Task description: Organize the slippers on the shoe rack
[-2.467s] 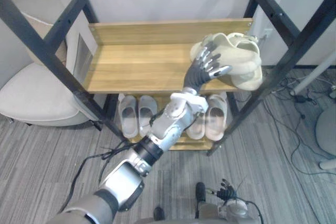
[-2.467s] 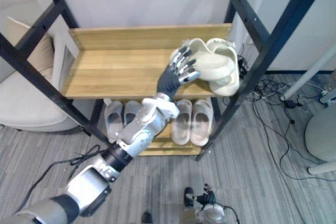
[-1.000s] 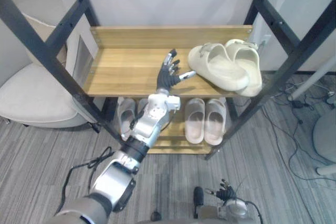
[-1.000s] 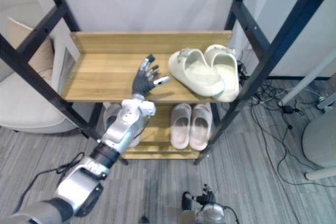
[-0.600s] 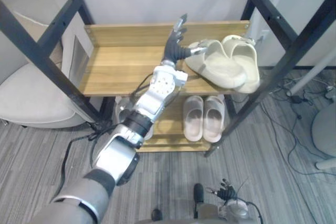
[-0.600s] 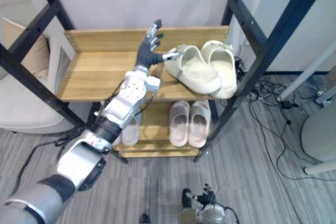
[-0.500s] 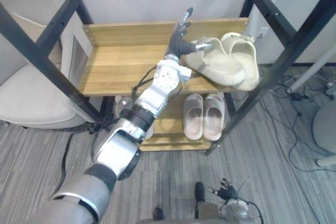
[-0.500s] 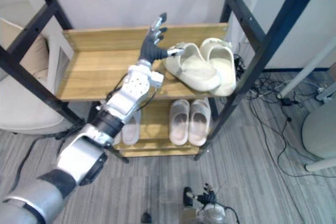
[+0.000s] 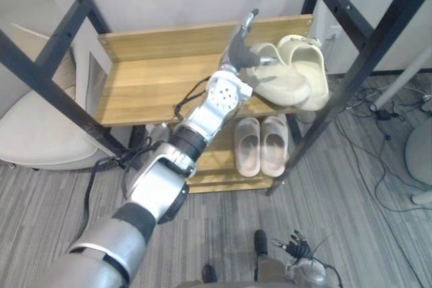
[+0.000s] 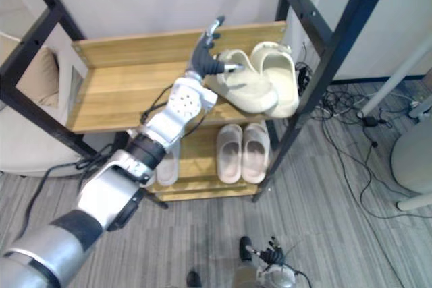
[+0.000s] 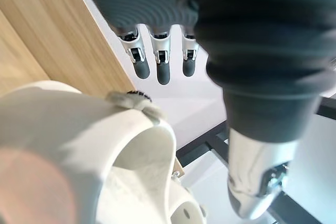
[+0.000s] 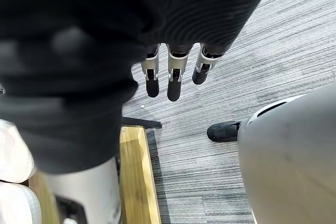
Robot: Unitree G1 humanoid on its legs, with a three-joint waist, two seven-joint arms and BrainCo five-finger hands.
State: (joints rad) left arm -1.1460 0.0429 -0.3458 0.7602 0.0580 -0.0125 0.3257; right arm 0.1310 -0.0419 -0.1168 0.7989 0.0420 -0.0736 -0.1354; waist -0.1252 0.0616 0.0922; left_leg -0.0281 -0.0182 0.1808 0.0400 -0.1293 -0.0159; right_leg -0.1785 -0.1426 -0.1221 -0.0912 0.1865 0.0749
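Wooden upper shelf (image 9: 155, 89) holds cream foam slippers (image 9: 297, 79), likely light, soft and grippy, best pinched at a strap; left robot hand (image 9: 236, 50) rests beside them, fingers straight, empty.

Left robot hand (image 10: 204, 56) just beside cream slippers (image 10: 258, 85) on shelf (image 10: 121, 96).

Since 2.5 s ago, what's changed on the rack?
The left hand came off the heaped cream slippers, drew back left, then returned to their left side. It is open, thumb reaching over the near slipper. The slippers now lie flat, side by side on the top shelf. Unchanged: the pair on the lower shelf, and the right hand hanging low, open.
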